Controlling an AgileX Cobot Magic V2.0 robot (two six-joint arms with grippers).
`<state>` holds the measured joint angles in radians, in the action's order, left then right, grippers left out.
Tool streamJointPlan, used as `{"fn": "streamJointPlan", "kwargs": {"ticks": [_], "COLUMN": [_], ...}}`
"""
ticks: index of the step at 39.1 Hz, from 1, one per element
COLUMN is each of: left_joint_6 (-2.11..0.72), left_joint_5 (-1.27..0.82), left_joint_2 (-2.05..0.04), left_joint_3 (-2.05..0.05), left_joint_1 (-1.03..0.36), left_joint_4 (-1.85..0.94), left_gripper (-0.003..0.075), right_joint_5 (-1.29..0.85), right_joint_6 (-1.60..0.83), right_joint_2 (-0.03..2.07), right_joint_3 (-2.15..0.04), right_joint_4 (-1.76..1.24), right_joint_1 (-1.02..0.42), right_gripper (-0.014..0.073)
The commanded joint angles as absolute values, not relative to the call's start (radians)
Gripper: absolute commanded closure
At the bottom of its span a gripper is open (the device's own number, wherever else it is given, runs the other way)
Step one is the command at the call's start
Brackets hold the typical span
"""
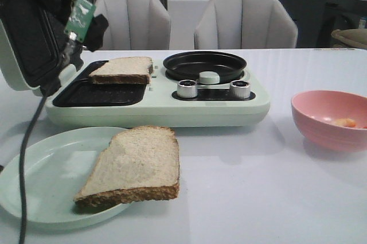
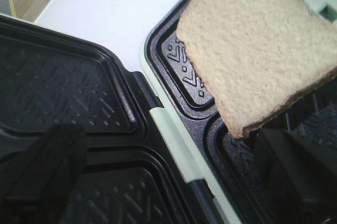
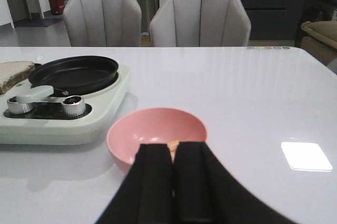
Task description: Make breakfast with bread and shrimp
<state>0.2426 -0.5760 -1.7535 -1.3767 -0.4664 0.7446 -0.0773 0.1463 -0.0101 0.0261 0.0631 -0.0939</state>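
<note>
Left wrist view, bread (image 2: pixel 258 50) beyond open claw (image 2: pixel 174 182) fingers

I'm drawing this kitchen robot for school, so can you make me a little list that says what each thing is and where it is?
bread on maker: one slice lying on the dark grill plate of the breakfast maker
bread on plate: second slice on the pale green plate, overhanging its edge
shrimp: small orange piece inside the pink bowl
round pan: black, nothing seen in it
left gripper: open, above the grill
right gripper: shut, in front of the bowl
</note>
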Motion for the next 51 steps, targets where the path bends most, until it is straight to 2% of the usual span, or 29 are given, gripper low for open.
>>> {"fn": "streamJointPlan", "kwargs": {"ticks": [1,14,27,36,51], "left_joint_6": [0.25,0.25,0.074,0.076,0.076], "left_joint_5": [-0.558,-0.565,-0.573,-0.623,-0.534], "left_joint_2": [-1.628,-1.34,-1.021,-0.793,-0.365], "left_joint_3": [-1.401,-1.346,-1.119,-0.954,-0.666], "left_joint_1": [-0.475,-0.475,-0.419,-0.417,-0.417], "left_joint_4": [0.701,0.516,0.254,0.207,0.116], "left_gripper": [0.0047,0.0047,0.0047,0.0047,0.0047], "right_joint_5": [0.007,0.007,0.007,0.007,0.007], "right_joint_6": [0.142,0.142,0.142,0.142,0.142], "right_joint_2": [-0.032,-0.032,-0.032,-0.032,-0.032], "right_joint_3": [0.01,0.01,0.01,0.01,0.01], "right_joint_4": [0.065,0.065,0.065,0.065,0.065], "right_joint_1": [-0.094,-0.094,-0.094,-0.094,-0.094], "right_gripper": [0.0452,0.0452,0.0452,0.0452,0.0452]}}
